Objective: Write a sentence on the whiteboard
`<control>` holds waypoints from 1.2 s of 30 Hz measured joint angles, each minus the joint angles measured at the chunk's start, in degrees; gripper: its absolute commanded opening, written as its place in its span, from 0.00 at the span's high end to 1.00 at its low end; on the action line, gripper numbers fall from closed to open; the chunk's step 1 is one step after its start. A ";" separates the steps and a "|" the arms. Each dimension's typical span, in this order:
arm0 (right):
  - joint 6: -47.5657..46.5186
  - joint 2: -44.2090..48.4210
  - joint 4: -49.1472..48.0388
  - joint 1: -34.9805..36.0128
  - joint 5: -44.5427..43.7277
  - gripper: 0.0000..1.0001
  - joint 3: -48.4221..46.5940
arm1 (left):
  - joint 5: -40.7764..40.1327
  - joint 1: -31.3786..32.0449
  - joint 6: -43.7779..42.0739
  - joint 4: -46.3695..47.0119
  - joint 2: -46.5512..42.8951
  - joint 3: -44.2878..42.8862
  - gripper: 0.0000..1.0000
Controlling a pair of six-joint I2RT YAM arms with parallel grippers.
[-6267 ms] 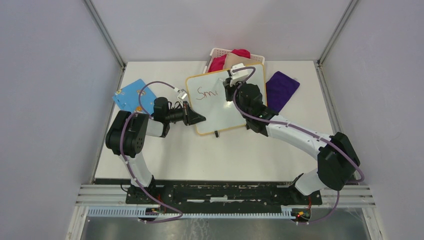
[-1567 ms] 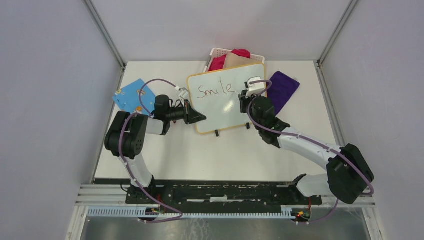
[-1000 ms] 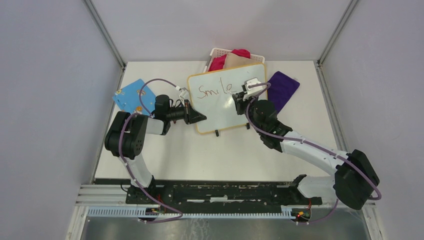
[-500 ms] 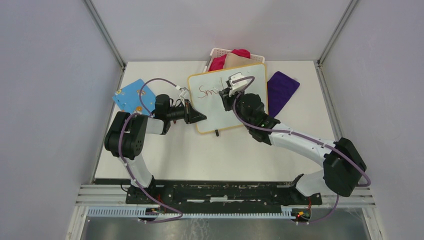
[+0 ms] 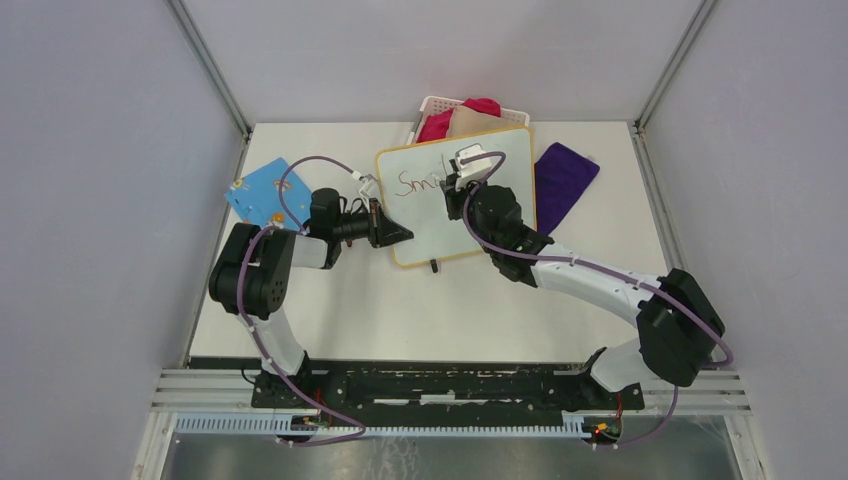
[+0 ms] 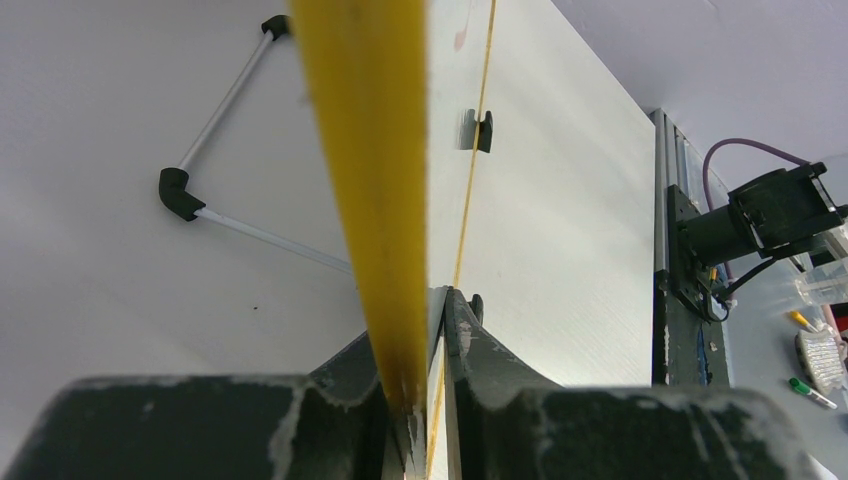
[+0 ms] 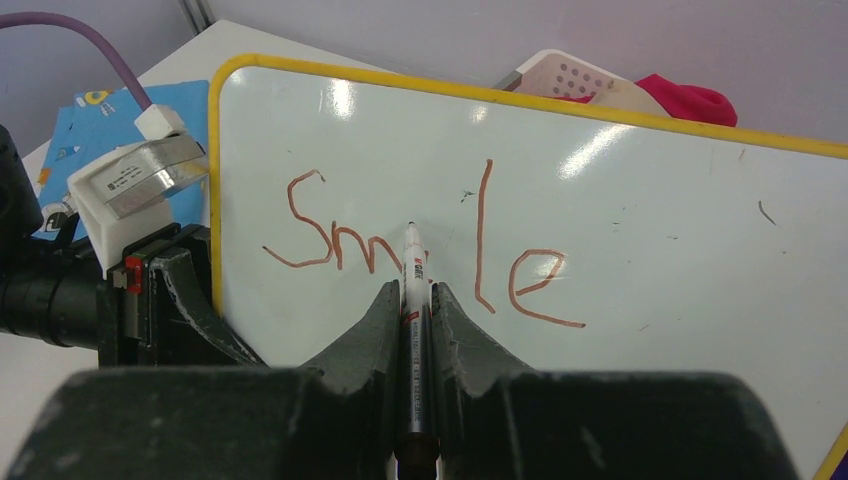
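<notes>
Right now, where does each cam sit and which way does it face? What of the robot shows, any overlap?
Top external: above and behind the bases, looking down at the table; both whole arms show.
Left wrist: looks along the whiteboard edge-on; left gripper clamps its yellow rim.
Right wrist: faces the board's front, the sentence reading "Smile"; right gripper holds the marker.
Shared: all three see the whiteboard.

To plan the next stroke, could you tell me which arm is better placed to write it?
Right: its jaws are shut on the marker, tip at the whiteboard between the m and l. The left jaws clamp the board's yellow rim.
</notes>
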State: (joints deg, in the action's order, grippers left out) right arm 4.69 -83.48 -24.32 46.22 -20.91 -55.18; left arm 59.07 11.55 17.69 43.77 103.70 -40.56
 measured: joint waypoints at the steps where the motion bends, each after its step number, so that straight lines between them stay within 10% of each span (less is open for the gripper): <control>1: 0.00 -0.04 0.00 -0.02 -0.15 1.00 0.00 | 0.00 0.00 0.00 0.00 0.00 0.00 0.98; 36: 1.46 7.32 1.22 -1.49 -0.15 1.00 3.26 | -0.17 0.09 -0.07 -0.44 -0.02 -0.20 0.98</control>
State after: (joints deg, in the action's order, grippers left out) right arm 6.15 -76.16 -23.09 44.73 -21.06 -51.92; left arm 58.89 11.64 17.63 43.33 103.68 -40.75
